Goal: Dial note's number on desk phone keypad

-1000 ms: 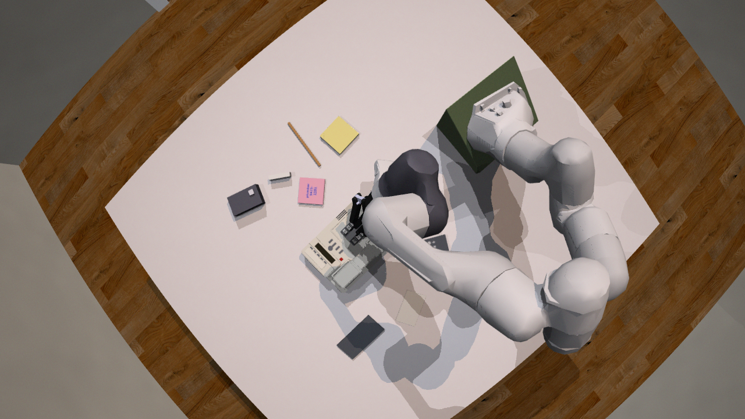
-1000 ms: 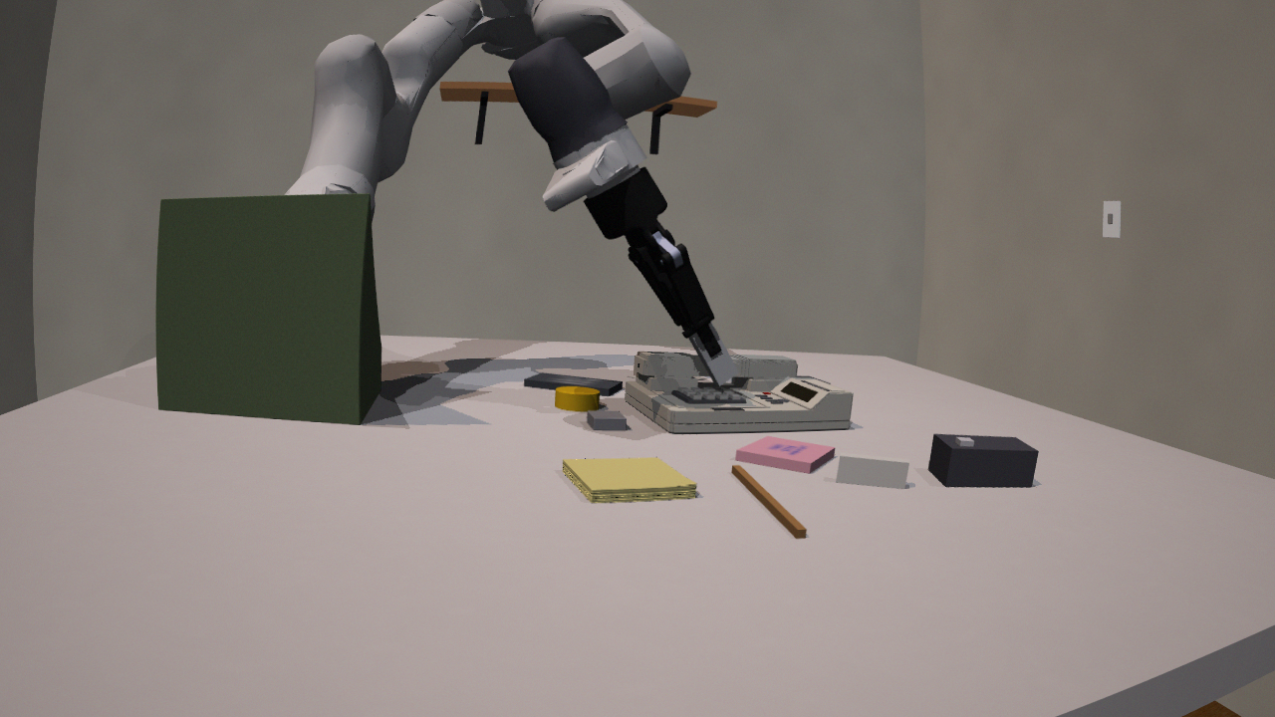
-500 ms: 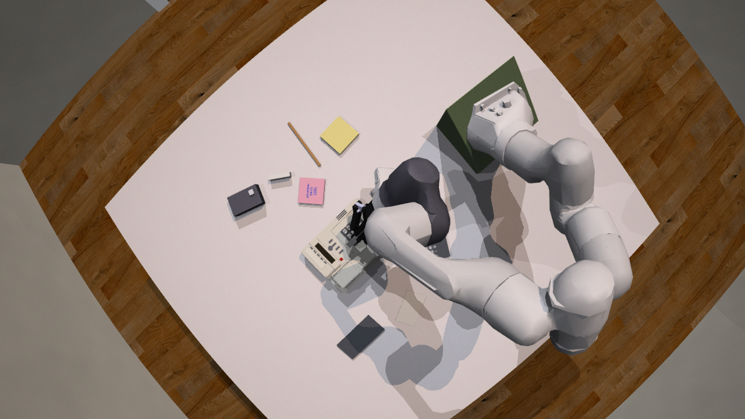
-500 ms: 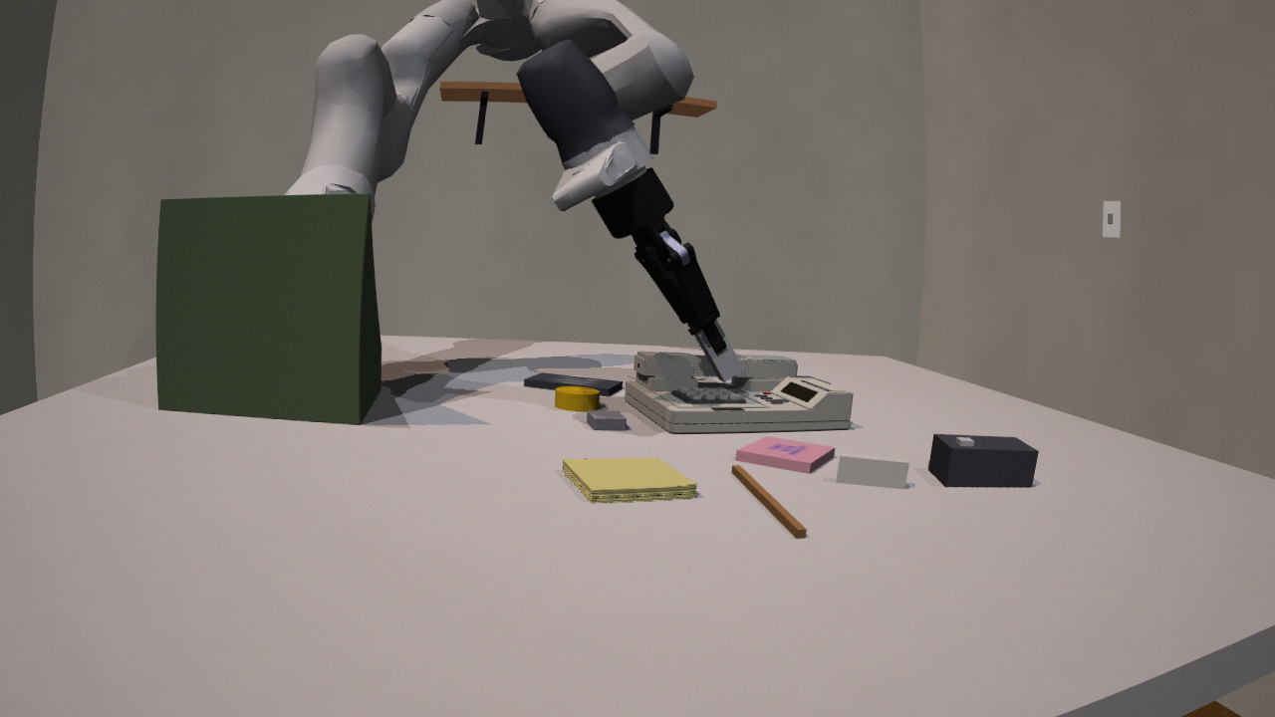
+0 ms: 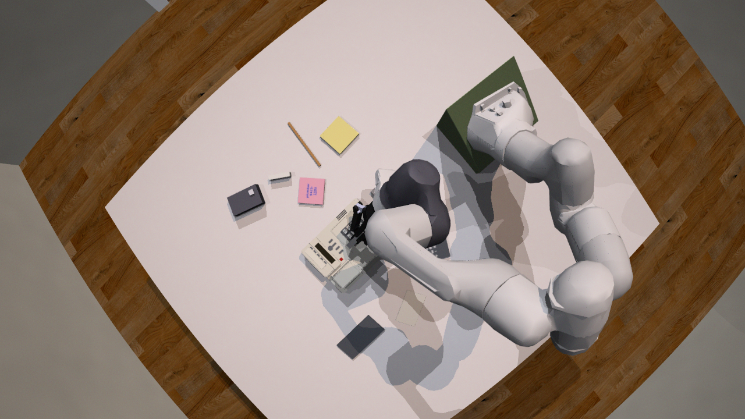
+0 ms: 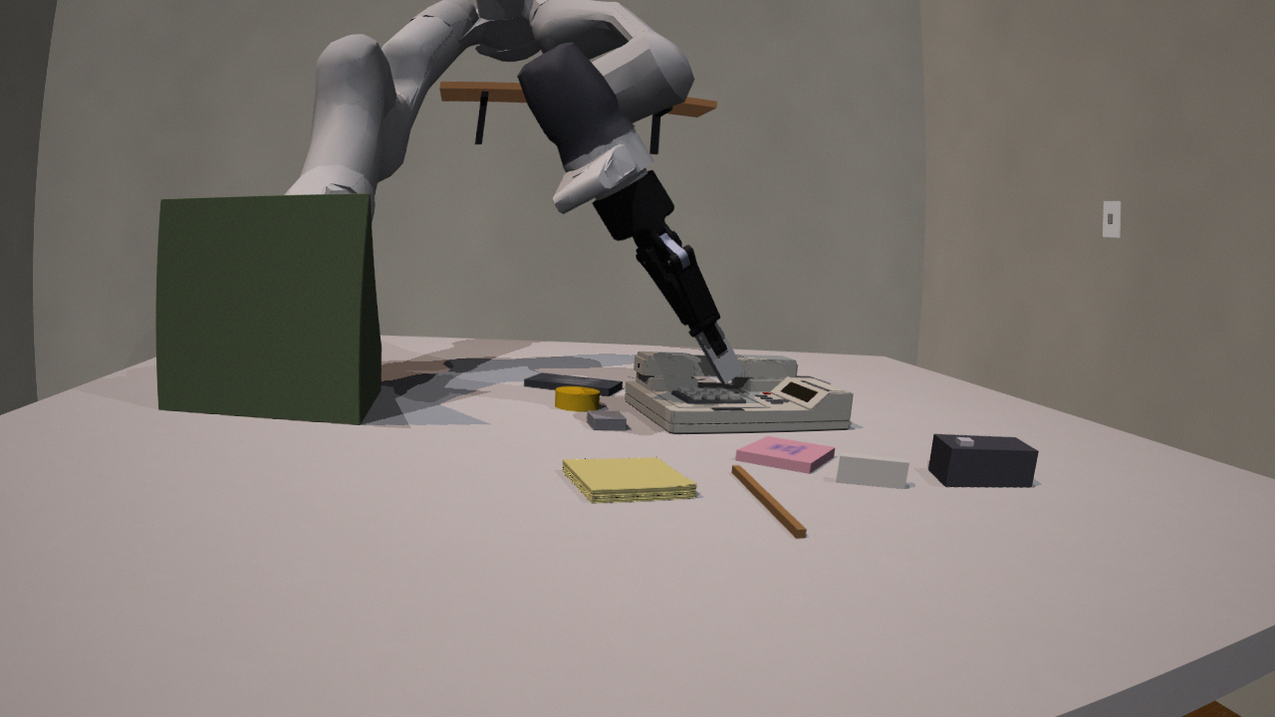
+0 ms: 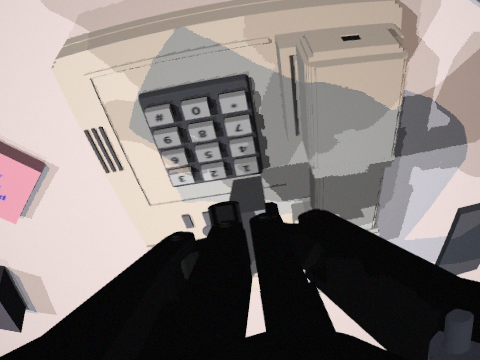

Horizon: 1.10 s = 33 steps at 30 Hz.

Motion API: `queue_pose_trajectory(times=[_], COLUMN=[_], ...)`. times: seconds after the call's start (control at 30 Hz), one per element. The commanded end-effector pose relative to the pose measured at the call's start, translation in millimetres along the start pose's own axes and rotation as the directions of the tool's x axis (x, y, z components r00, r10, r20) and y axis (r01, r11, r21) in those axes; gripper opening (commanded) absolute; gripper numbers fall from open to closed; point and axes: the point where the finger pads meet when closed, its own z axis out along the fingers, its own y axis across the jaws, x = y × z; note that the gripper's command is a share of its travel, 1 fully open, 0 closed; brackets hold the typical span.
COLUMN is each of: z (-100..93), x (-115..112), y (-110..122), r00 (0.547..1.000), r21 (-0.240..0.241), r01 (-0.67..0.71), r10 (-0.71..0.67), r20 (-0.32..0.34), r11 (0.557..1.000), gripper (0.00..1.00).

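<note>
The beige desk phone (image 5: 333, 244) (image 6: 738, 400) sits near the table's middle, its handset (image 7: 350, 96) lying in the cradle. Its dark keypad (image 7: 200, 130) shows plainly in the wrist view. My gripper (image 7: 251, 201) (image 6: 726, 363) is shut with nothing between the fingers. Its tips hang tilted just off the keypad's edge beyond the lowest key row, over the phone's body. In the side view the tips are at or just above the phone's surface; I cannot tell whether they touch. The pink note (image 5: 311, 191) (image 6: 784, 452) with blue writing lies beside the phone.
A yellow pad (image 5: 339, 134), a wooden pencil (image 5: 304, 144), a small grey block (image 5: 279, 177) and a black box (image 5: 245, 199) lie past the note. A dark flat slab (image 5: 360, 336), a yellow disc (image 6: 577, 397) and a tall green block (image 6: 265, 307) stand around the phone.
</note>
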Motion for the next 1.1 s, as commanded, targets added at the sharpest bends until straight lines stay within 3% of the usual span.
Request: queue_pose_trajectory(times=[0.0,1.07], z=[3.9,7.7], x=[3.2,5.9], y=[0.4,0.4], r00=[1.0,1.0], r21=[0.001,0.001], r01=[-0.007,-0.007], r10=[0.007,0.007], r20=[-0.003,-0.003], r11=[1.0,1.0], gripper=[0.0,0.0])
